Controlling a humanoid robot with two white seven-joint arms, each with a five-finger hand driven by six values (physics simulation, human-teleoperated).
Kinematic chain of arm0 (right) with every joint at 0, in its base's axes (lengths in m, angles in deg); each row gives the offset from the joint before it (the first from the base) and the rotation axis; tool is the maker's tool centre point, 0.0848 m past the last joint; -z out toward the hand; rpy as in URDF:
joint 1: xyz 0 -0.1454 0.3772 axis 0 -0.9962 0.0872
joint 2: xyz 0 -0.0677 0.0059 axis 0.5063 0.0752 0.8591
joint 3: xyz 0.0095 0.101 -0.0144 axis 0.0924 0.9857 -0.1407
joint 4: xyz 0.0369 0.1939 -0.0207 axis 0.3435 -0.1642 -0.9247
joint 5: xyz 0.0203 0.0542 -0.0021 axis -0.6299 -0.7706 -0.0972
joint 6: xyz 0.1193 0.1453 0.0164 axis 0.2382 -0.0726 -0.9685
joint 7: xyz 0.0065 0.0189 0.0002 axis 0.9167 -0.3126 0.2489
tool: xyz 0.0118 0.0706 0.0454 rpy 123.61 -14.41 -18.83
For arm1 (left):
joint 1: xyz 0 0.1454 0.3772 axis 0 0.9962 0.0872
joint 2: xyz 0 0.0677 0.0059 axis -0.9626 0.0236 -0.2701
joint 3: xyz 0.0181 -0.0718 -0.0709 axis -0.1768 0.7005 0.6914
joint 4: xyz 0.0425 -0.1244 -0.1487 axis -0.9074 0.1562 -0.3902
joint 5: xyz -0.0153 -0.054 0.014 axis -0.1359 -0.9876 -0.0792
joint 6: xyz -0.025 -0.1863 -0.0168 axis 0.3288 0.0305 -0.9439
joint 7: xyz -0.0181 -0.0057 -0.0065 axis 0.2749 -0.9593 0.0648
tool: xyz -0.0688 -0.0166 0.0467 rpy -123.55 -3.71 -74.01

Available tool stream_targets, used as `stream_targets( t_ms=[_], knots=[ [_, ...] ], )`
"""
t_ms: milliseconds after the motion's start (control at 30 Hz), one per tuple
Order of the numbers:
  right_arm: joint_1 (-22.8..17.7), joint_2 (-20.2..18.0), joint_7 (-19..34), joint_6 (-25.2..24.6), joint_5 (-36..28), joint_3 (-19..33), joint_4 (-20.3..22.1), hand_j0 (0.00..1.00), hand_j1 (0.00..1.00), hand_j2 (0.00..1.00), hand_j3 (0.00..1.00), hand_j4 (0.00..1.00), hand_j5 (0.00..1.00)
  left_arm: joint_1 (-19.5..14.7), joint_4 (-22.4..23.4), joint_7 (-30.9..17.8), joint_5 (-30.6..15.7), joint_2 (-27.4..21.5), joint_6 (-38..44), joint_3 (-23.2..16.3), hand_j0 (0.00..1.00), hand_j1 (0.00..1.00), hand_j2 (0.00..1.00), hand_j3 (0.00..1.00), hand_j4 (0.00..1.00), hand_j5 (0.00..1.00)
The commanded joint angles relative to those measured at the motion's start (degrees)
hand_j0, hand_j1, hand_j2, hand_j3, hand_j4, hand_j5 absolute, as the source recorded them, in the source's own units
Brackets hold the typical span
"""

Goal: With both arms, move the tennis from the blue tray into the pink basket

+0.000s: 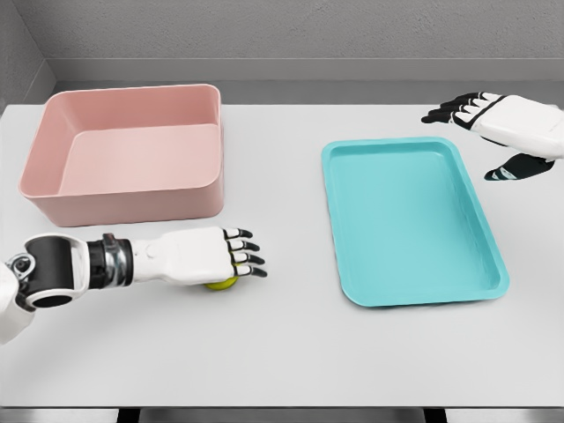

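Two hands up: left hand (204, 256) palm-down over tennis ball (221, 283) on counter (282, 352), just in front of pink basket (123, 189), grip unclear. Blue tray (414, 295) right of basket. Right hand (500, 132) slack, hovering past tray's far-right corner.

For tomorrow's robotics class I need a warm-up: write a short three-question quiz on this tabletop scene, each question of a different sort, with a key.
1. True or false: the tennis ball lies in the blue tray.
2. Multiple choice: the left hand is
A. inside the pink basket
B. over the ball on the white table, in front of the basket
C. above the tray
3. Fill in: the right hand, fingers spread and holding nothing, is near the tray's far ____ corner.

Key: 1 false, the tray holds nothing and the ball is under the left hand; 2 B; 3 right.
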Motion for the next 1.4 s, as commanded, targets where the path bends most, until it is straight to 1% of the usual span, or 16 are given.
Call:
stream_targets(
  t_ms=[0,200,267,400,433,533,600,700,767,833,900,1000,1200,1267,1367],
  knots=[
    [0.00,-0.06,-0.03,-0.12,-0.23,0.01,0.01,1.00,1.00,1.00,1.00,1.00,1.00,0.00,-0.01,-0.16,-0.28,-0.03,0.09,-0.77,0.85,0.85,0.85,0.85,0.85,0.85],
    [0.00,-0.06,-0.03,-0.12,-0.23,0.01,0.01,1.00,1.00,1.00,1.00,1.00,1.00,-0.26,-0.01,-0.33,0.34,-0.29,0.09,-1.20,0.72,0.72,0.72,0.72,0.72,0.72],
    [0.00,-0.06,-0.03,-0.12,-0.23,0.01,0.01,1.00,1.00,1.00,1.00,1.00,1.00,-0.26,-0.01,-1.83,0.25,-0.29,0.09,-1.21,0.67,0.67,0.67,0.67,0.67,0.67],
    [0.00,-0.15,-0.03,-0.12,-0.23,0.01,0.10,1.00,1.00,1.00,1.00,1.00,1.00,-0.35,0.08,-2.00,0.25,-0.46,0.09,-1.21,0.61,0.61,0.61,0.61,0.61,0.61],
    [0.00,-0.15,-0.03,-0.12,-0.23,0.01,0.10,1.00,1.00,1.00,1.00,1.00,1.00,-0.35,0.08,-2.70,0.25,-0.55,0.09,-1.21,0.58,0.58,0.58,0.58,0.58,0.58],
    [-0.09,-0.15,-0.03,-0.12,-0.23,0.45,0.27,1.00,1.00,1.00,1.00,1.00,1.00,-0.70,0.08,-2.71,0.07,-0.55,0.09,-1.12,0.44,0.44,0.44,0.44,0.44,0.44],
    [-0.09,-0.15,-0.03,-0.12,-0.23,0.45,0.36,1.00,1.00,1.00,1.00,1.00,1.00,-1.05,0.17,-2.71,-0.54,-0.47,0.09,-1.12,0.33,0.33,0.33,0.33,0.33,0.33],
    [-0.17,-0.15,-0.03,-0.12,-0.23,0.54,0.45,1.00,1.00,1.00,1.00,1.00,1.00,-1.05,0.17,-2.79,-1.42,-0.11,0.09,-1.03,0.19,0.19,0.19,0.19,0.19,0.19],
    [-0.18,-0.15,-0.03,-0.12,-0.23,0.72,0.36,1.00,1.00,1.00,1.00,1.00,1.00,-1.49,0.17,-2.79,-1.77,0.15,0.09,-0.94,0.13,0.13,0.13,0.13,0.13,0.13],
    [-0.18,-0.15,-0.03,-0.12,-0.23,0.72,0.36,1.00,1.00,1.00,1.00,1.00,1.00,-2.02,0.17,-2.88,-4.14,0.59,0.09,-0.77,0.10,0.10,0.10,0.10,0.10,0.10],
    [-0.18,-0.24,-0.03,-0.12,-0.23,0.72,0.45,1.00,1.00,1.00,1.00,1.00,1.00,-2.37,0.25,-2.88,-5.02,0.59,0.09,-0.59,0.10,0.10,0.10,0.10,0.10,0.10],
    [-0.18,-0.24,-0.03,-0.12,-0.23,0.72,0.45,1.00,1.00,1.00,1.00,1.00,1.00,-2.99,0.26,-2.88,-6.17,0.59,0.09,0.99,0.10,0.10,0.10,0.10,0.10,0.10],
    [-0.18,-0.24,-0.03,-0.12,-0.23,0.72,0.45,1.00,1.00,1.00,1.00,1.00,1.00,-6.06,0.26,-2.71,-9.59,3.23,0.09,1.26,0.10,0.10,0.10,0.10,0.10,0.10],
    [-0.18,-0.24,-0.03,-0.12,-0.23,0.72,0.45,1.00,1.00,1.00,1.00,1.00,1.00,-6.85,0.26,-2.71,-11.35,3.31,0.09,1.52,0.10,0.10,0.10,0.10,0.10,0.10],
    [-0.18,-0.24,-0.03,-0.12,-0.23,0.72,0.45,1.00,1.00,1.00,1.00,1.00,1.00,-8.35,0.26,-2.71,-14.95,3.40,0.09,3.01,0.11,0.11,0.11,0.11,0.11,0.11]
  ],
)
